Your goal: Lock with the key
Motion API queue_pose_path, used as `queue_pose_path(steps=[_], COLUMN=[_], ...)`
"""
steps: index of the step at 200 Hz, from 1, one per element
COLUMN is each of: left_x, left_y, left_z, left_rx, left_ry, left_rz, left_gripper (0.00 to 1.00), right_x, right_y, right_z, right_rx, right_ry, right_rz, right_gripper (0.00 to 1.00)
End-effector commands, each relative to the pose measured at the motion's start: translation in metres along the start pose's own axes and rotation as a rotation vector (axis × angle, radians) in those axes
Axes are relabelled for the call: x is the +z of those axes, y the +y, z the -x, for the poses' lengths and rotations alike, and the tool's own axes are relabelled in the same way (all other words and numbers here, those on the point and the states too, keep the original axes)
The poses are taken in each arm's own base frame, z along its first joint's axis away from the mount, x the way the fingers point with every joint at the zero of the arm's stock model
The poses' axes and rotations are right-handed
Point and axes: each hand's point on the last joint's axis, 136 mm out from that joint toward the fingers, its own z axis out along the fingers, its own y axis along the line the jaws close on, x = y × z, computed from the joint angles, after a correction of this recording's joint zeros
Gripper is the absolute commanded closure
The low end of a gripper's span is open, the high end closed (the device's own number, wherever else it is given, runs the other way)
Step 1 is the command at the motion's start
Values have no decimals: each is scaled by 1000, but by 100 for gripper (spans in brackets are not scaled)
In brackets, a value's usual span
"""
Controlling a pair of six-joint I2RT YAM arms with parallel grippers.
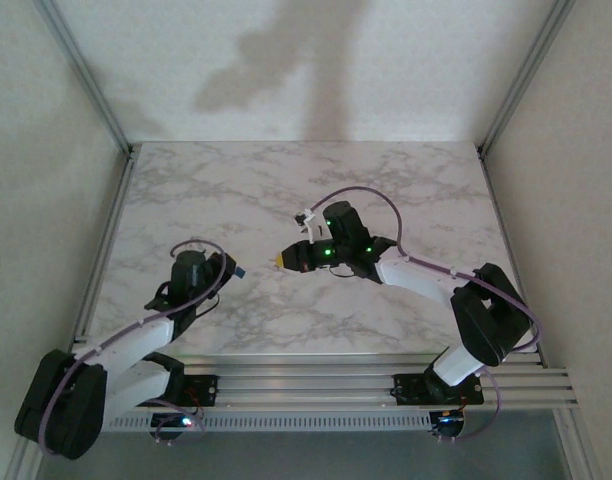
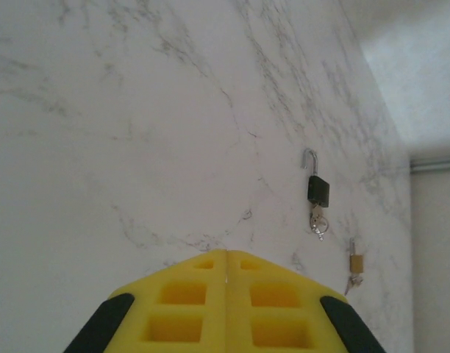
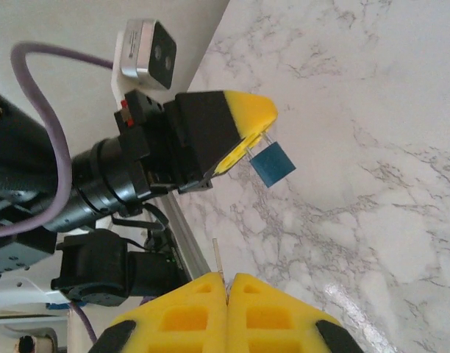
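My left end effector [image 3: 256, 125] pinches the blue padlock [image 3: 273, 163] by its shackle [image 3: 256, 145], over the near-left part of the desk [image 1: 286, 180]. The right end effector [image 3: 226, 283] is pressed together on a thin sliver, probably the key [image 3: 217, 256]; I'll square it to the keyhole first.

**Three padlocks, two arms, one table**

There are three padlocks, one of each colour. One blue padlock [image 3: 273, 163] is on the left side of the scene. One black padlock [image 2: 318, 190] and one smaller brass padlock [image 2: 355, 262] lie near each other on the table.

One bunch of keys [image 2: 318, 220] hangs at the black padlock, too small to count. One key [image 2: 350, 282] sits at the brass one.

There are two arms, the left arm [image 1: 136, 345] and the right arm [image 1: 426, 280]. There are two grippers, the left gripper [image 3: 256, 140] and the right gripper [image 3: 226, 279], each with two yellow fingers.

There is one marble table [image 1: 286, 180].
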Motion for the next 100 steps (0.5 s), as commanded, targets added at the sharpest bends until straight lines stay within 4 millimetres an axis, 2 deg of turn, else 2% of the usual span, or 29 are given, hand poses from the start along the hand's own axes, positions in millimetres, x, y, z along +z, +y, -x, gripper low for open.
queue_pose_path(steps=[1,17,100], left_x=[7,15,52], left_y=[-7,-8,13], left_z=[0,0,-6], left_rx=[126,166,191], left_ry=[64,95,181], left_rz=[7,26,108], left_gripper=[100,100,100], right_x=[-5,-5,-9], right_y=[0,1,12], right_z=[1,0,0], right_rx=[-36,-43,-70], right_ry=[-18,-18,-30], right_rz=[-11,1,45], right_gripper=[100,100,100])
